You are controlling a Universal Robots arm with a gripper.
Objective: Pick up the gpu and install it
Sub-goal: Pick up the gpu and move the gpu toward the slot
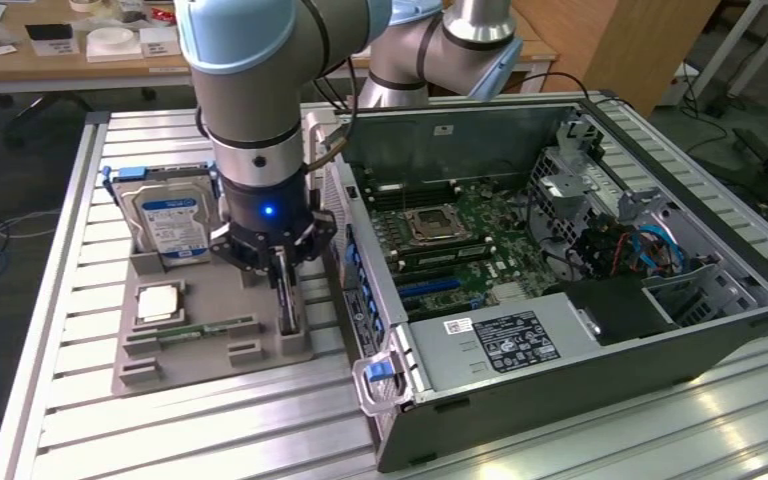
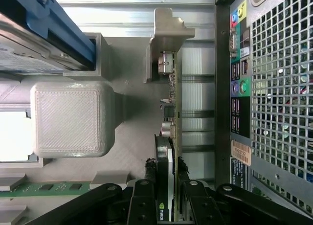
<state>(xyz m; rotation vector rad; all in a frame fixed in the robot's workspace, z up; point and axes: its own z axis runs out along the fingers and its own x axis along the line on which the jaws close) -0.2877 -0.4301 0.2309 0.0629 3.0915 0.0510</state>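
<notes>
Exterior view: the arm (image 1: 264,120) reaches straight down over a grey holder (image 1: 157,365); the holder lies on the slatted metal surface (image 1: 224,430), towards the surface's edge on the exterior view's left; an open case (image 1: 558,330) stands just beside the holder, on the exterior view's right; the gpu (image 1: 289,312) stands on edge in a slot along the holder's side nearest the case; the hand (image 1: 285,272) is down over the card's upper edge. Wrist view: the hand (image 2: 168,198) is about half closed; its black fingers (image 2: 142,203) press against both faces of the gpu (image 2: 168,154), so it grips the card; the card's lower edge sits down in the slot; the case's rear ports (image 2: 237,88) lie just beside it. On the holder, a hard drive (image 1: 175,215) stands upright at the far corner; a memory stick (image 1: 204,328) stands on edge in slots nearer the front.
</notes>
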